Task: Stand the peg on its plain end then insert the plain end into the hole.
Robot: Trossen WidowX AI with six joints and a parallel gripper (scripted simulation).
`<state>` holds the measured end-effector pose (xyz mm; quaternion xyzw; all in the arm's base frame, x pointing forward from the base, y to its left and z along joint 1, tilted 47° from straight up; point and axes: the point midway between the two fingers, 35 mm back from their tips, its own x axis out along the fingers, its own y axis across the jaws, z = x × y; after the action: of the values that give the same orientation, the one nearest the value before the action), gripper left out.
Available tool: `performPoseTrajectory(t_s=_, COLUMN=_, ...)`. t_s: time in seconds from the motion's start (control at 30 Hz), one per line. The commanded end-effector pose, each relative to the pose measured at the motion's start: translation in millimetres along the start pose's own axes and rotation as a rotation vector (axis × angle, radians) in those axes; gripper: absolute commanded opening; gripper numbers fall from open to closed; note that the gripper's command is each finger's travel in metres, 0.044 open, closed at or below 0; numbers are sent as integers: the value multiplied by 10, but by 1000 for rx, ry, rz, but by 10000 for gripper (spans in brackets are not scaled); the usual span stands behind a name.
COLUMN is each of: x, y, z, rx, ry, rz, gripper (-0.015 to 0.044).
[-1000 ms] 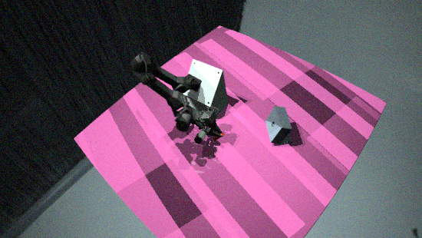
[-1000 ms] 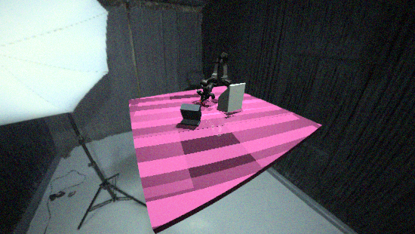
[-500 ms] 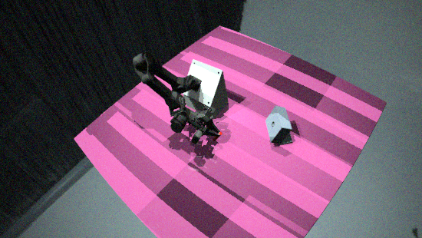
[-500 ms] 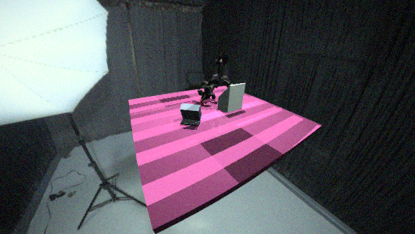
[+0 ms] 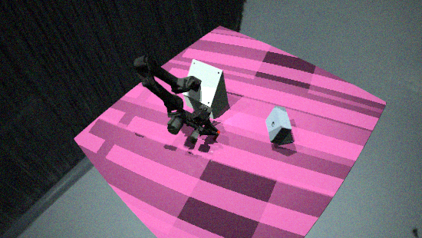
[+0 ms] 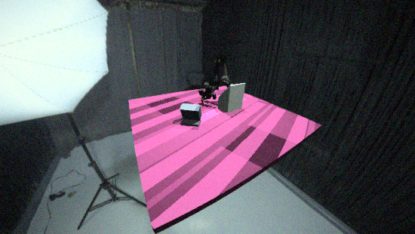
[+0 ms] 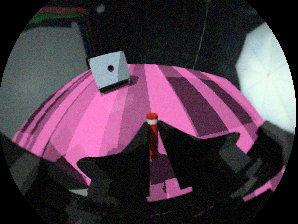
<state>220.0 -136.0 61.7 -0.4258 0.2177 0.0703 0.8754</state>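
The red peg [image 5: 218, 132] [image 7: 153, 142] has a white band [image 7: 152, 121] near its upper end. My gripper [image 5: 216, 133] [image 6: 202, 101] [image 7: 152, 124] is shut on the peg, with the banded end sticking out above the fingertips. The peg looks roughly upright; its plain end is low over the table, but whether it touches is too small to tell. The sloped panel [image 5: 281, 117] [image 6: 190, 107] [image 7: 101, 75] is a small grey-blue block with one dark hole [image 5: 272, 123] [image 7: 110, 68] in its face. It stands apart from the gripper, farther out from the arm's base.
A large white wedge [image 5: 208, 73] [image 6: 237, 97] with small dark dots at its corners stands close beside the arm. The table [image 5: 307, 165] [image 6: 170, 181] has pink and dark stripes. A lamp with a white umbrella [image 6: 49, 56] stands off the table.
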Motion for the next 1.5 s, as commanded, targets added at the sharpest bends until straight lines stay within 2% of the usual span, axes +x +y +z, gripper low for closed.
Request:
performPoseTrajectory(t_s=0.0, x=-13, y=12, z=-12, rx=3, ry=-34, rz=5, gripper=49)
performPoseTrajectory(t_s=0.87, x=-153, y=19, z=-113, rx=4, ry=-259, rz=7, gripper=49)
performPoseTrajectory(t_s=1.47, x=-144, y=1, z=-162, rx=-1, ry=-234, rz=2, gripper=49)
